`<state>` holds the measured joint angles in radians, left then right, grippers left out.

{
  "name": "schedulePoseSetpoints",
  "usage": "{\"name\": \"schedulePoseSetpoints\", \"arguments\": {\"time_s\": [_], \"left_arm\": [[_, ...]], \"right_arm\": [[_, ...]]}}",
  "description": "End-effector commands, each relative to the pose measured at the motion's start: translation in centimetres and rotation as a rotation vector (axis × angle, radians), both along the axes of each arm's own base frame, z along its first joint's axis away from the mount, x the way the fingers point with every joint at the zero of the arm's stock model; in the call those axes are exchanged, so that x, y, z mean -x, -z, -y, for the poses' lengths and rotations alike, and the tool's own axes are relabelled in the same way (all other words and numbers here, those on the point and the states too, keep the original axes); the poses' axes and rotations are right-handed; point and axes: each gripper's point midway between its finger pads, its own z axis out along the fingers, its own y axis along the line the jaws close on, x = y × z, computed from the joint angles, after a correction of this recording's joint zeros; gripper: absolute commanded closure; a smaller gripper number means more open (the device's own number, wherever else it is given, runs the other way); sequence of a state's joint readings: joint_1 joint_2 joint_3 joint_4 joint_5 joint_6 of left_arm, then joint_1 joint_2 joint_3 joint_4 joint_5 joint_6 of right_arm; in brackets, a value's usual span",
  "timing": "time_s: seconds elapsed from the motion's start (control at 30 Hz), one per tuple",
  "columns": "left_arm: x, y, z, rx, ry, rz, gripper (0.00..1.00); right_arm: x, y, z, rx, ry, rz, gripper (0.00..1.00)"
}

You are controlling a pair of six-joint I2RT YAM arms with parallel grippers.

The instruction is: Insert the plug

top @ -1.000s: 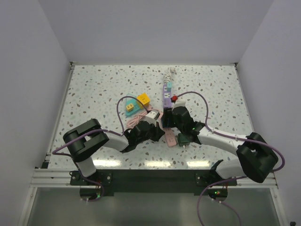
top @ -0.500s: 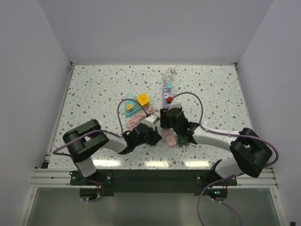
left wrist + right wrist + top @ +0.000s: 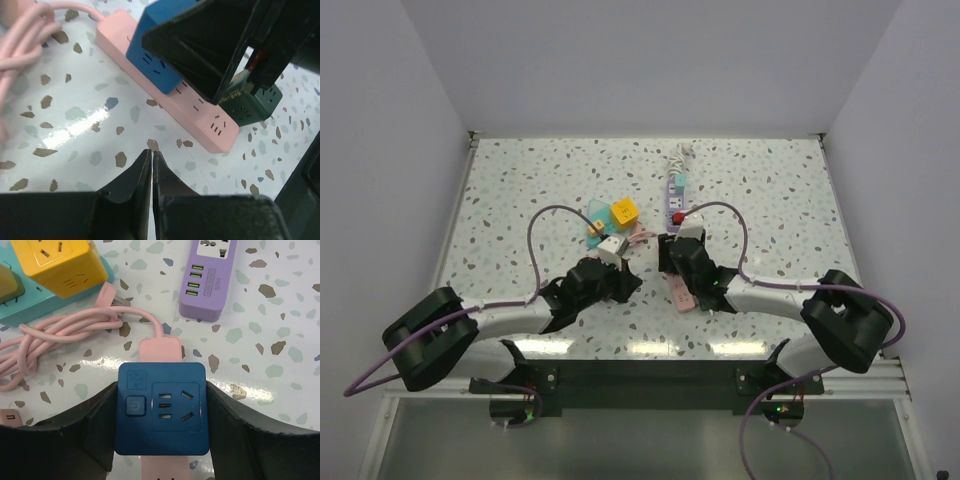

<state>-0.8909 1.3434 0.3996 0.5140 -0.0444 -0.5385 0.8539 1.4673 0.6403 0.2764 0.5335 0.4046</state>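
We see the right gripper [image 3: 161, 412] pinching the blue cube plug [image 3: 172, 390] squarely atop the pink strip [image 3: 160, 347], whose length runs straight ahead of it (seating depth we cannot tell), while the left gripper [image 3: 151, 156], tips pressed together, hangs empty nearby.

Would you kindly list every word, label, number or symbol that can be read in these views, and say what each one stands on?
Power symbol, no words: on the blue socket cube, left of its slots.
Small print beside the green ports of the purple power strip: too small to read.
Pale print on the dark green socket cube: blurred, unreadable.
No other text is legible.
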Motion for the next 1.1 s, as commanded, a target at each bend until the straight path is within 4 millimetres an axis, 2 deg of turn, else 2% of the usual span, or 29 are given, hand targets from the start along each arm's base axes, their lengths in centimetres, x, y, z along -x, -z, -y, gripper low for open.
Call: {"name": "schedulePoseSetpoints", "arguments": {"time_s": [0.0, 0.27, 0.57, 0.73, 0.97, 1.07], "left_arm": [[-0.9, -0.6, -1.9, -0.025, -0.047, 0.029, 0.91], [-2.2, -2.3, -4.2, -0.01, -0.1, 0.069, 0.91], [-2.1, -2.1, -4.8, -0.01, -0.105, 0.068, 0.92], [-2.2, -2.6, -5.3, 0.001, -0.115, 0.083, 0.92], [-2.2, -2.7, -5.6, 0.006, -0.121, 0.084, 0.92], [-2.2, -2.7, -5.5, 0.007, -0.117, 0.083, 0.92]], "right_arm": [[4.3, 7.3, 4.0, 0.172, 0.03, -0.195, 1.0], [6.4, 7.6, 3.6, 0.151, 0.038, -0.17, 1.0], [8.4, 11.4, 3.5, 0.246, 0.042, -0.226, 1.0], [9.4, 12.5, 3.8, 0.272, 0.069, -0.232, 1.0], [12.0, 14.7, 4.4, 0.334, 0.07, -0.253, 1.0], [12.6, 15.3, 4.0, 0.37, 0.057, -0.255, 1.0]]}}
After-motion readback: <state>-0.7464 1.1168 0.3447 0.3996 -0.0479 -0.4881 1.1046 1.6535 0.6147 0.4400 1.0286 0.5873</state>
